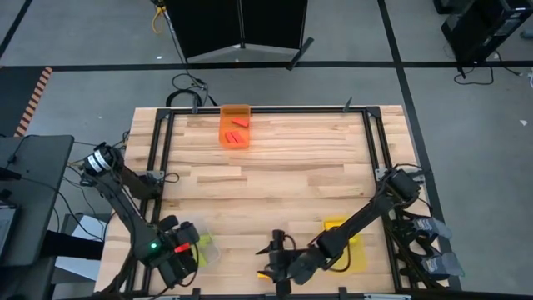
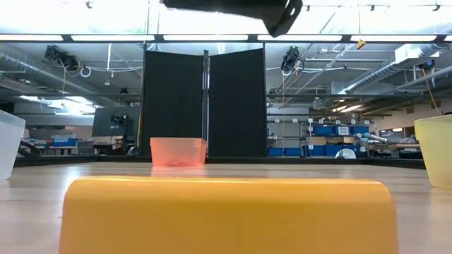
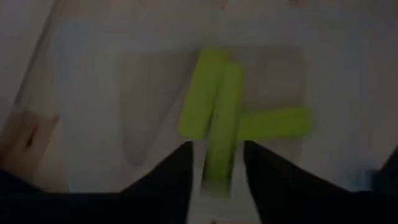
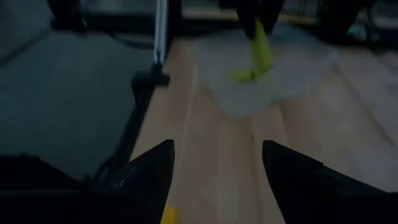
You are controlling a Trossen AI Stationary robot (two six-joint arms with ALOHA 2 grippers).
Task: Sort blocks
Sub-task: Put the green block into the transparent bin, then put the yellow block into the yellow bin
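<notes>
While both arms work along the near edge, the scene reads as follows.
Table: pale wooden butcher-block table (image 1: 275,158) inside a black metal frame.
Bins: orange translucent plastic bin (image 1: 235,126) at the far edge holds red bar blocks (image 1: 238,137); yellow plastic bin (image 1: 348,247) sits near right; clear plastic bin (image 1: 200,246) near left.
Left gripper (image 3: 216,186): over the clear bin, fingers opening to release a lime green bar block (image 3: 222,127), two more lime green bars (image 3: 273,122) beneath.
Right gripper (image 4: 214,180): jaws spread, empty, low over the table beside a small yellow bar block (image 2: 229,215).
</notes>
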